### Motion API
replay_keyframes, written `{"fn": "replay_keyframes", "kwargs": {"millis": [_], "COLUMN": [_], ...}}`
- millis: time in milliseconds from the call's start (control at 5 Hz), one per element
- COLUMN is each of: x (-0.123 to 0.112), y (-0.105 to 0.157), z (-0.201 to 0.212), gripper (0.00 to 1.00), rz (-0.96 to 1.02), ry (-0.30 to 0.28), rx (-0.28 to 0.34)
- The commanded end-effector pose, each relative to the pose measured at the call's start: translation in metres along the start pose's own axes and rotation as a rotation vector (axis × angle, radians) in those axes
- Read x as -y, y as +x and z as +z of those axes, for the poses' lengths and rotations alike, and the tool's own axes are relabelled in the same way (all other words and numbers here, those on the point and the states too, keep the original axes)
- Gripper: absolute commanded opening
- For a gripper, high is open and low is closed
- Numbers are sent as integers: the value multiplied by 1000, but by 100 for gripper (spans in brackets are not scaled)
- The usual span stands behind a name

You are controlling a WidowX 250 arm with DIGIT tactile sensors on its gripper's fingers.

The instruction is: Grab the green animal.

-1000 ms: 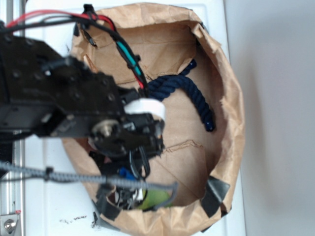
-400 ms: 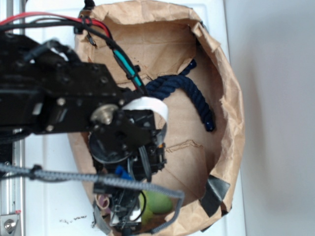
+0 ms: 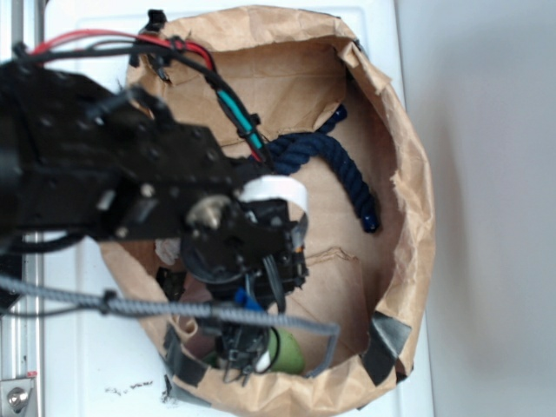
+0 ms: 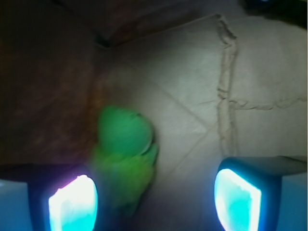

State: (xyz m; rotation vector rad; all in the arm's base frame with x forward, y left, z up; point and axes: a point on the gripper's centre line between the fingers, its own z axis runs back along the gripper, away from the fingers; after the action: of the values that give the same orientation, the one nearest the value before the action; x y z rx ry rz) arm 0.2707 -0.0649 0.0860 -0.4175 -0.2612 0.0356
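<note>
My arm reaching from the left into the paper bag (image 3: 408,217), gripper (image 4: 155,192) spread wide and empty, green animal (image 4: 126,154) just beside the left finger (image 4: 72,202), navy rope (image 3: 334,165) far right, cables crossing.

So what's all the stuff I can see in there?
Green animal: one, lime green, on the bag floor near the bottom edge, close to one claw finger.
Rope: one, dark blue, lying curved in the upper middle of the bag.
Paper bag: one, brown, rolled-down sides with black tape, on the white surface.
Robot arm: one, black with red and teal wires, reaching over the bag.
Claw: one, open, fingers glowing light blue.
</note>
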Motion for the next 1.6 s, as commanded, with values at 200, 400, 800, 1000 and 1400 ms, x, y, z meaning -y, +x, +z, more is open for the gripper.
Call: {"fn": "replay_keyframes", "kwargs": {"millis": [200, 400, 800, 1000, 1400], "x": [19, 15, 6, 3, -2], "y": [12, 12, 18, 18, 22], "z": [-47, -54, -50, -51, -50], "gripper": [100, 100, 0, 0, 0], "rz": [-37, -35, -17, -12, 16], "ry": [-92, -66, 5, 10, 19], "rx": [-68, -73, 0, -2, 2]}}
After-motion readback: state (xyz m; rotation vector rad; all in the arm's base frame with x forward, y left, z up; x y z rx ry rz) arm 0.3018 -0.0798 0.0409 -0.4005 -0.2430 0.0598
